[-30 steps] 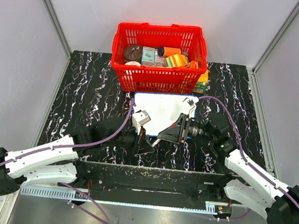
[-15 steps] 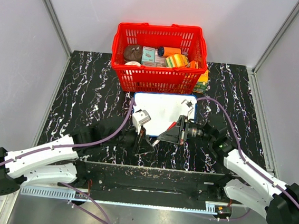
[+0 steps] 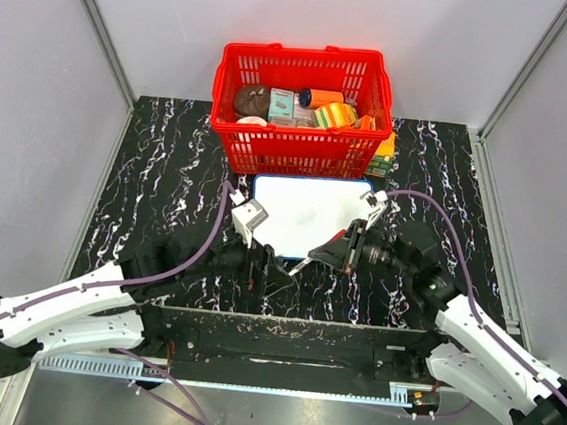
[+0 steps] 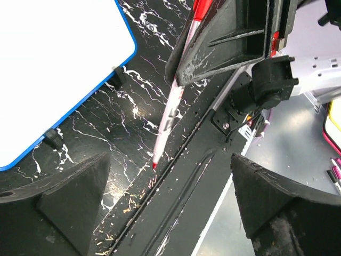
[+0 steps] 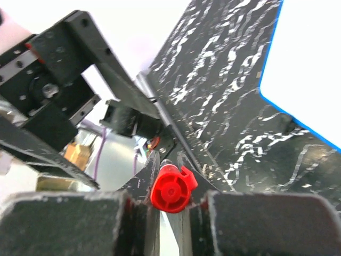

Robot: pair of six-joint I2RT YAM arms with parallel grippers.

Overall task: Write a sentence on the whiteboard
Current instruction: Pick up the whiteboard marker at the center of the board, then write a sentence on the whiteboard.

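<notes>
The whiteboard (image 3: 309,210) lies flat in front of the red basket, and its visible white face shows no sentence. My right gripper (image 3: 330,253) hovers over the board's near edge, shut on a red marker (image 3: 301,263). In the left wrist view the marker (image 4: 169,109) slants down to a red tip high above the table, with the whiteboard (image 4: 53,69) at upper left. The marker's red end cap (image 5: 171,191) sits between the right gripper's (image 5: 169,176) pads. My left gripper (image 4: 170,208) is open below the marker's tip with nothing in it. From above, the left gripper (image 3: 268,269) sits just left of the marker.
A red basket (image 3: 232,139) full of small items stands behind the board. A green and yellow box (image 3: 380,158) sits at its right corner. Grey walls close in both sides of the black marbled table (image 3: 166,181). A black rail (image 4: 181,176) runs along the near edge.
The right gripper closed on the marker. The left gripper then opened, let go of it and drew back to the left, uncovering more of the board.
</notes>
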